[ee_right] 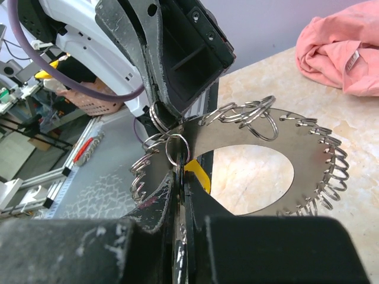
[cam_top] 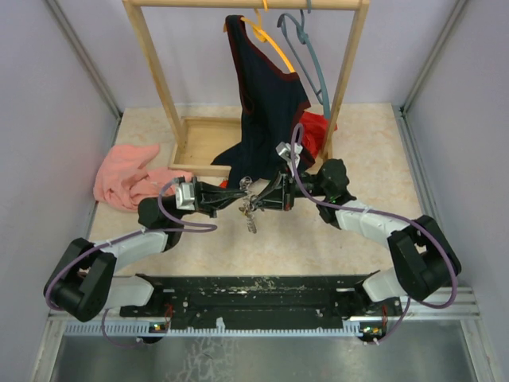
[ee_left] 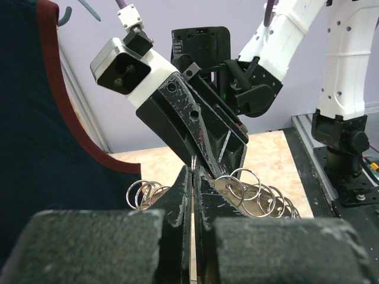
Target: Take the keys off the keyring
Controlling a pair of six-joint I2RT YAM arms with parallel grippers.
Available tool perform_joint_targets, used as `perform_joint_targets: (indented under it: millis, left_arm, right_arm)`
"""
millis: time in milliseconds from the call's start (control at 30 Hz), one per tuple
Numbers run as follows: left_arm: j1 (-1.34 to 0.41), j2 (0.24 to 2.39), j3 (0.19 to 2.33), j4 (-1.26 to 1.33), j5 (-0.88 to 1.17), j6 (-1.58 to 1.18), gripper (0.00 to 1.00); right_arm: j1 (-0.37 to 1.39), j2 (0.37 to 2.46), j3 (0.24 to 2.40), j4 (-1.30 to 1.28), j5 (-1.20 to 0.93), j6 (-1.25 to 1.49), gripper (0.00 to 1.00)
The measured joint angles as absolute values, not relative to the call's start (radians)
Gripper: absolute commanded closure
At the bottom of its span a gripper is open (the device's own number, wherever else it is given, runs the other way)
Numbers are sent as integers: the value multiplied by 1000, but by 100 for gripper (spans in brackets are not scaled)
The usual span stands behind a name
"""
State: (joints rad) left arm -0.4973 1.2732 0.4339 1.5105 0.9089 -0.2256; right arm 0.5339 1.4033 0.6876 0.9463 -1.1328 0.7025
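Keyring (ee_right: 308, 148) is being clamped by the jaws of left gripper (ee_left: 194, 177) and right gripper (ee_right: 179, 177); keys are being largely hidden among split rings (ee_right: 249, 115), with only a yellow tag (ee_right: 198, 176) partly showing.

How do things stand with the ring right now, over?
Left claw shut on ring edge. Right claw shut on it too. Ring held between both, loops on rim. Dark garment hangs close behind.
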Motion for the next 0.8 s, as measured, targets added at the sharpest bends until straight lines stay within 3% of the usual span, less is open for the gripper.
perform_joint_targets:
  millis: [800]
  left_arm:
    - [-533,1252,371,1509,721,-48,100]
  right_arm:
    - [539,1377,852,450,-1075,346,100]
